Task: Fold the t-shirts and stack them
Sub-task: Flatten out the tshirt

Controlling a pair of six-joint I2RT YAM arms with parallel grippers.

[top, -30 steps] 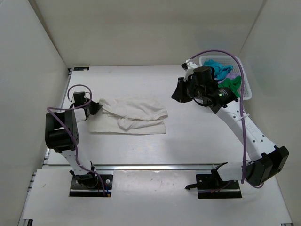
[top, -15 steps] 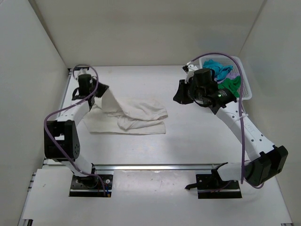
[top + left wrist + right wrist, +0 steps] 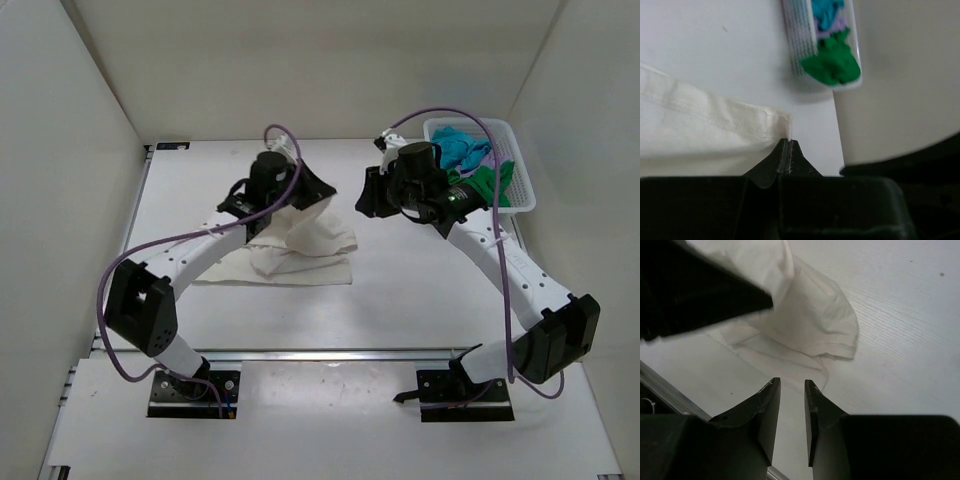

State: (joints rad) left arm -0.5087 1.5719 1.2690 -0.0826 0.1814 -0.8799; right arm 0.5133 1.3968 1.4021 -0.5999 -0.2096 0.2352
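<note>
We see our left pincer (image 3: 786,145) pinched shut on the cream shirt's (image 3: 310,238) edge, held above the counter (image 3: 420,275) well left of the basket (image 3: 527,190). Our right pincer (image 3: 792,384), nearer the basket, gapes partly, empty. Coloured shirts (image 3: 466,150) lie in the basket.

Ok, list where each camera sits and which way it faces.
Top external: above and behind the bases, looking down on the table; left arm and right arm show.
Left wrist: on the left gripper, shut on the cream-white t-shirt, facing the basket.
Right wrist: above its open right gripper, looking down at that shirt.
Shared: overhead and left wrist both show the basket; all show the shirt.
</note>
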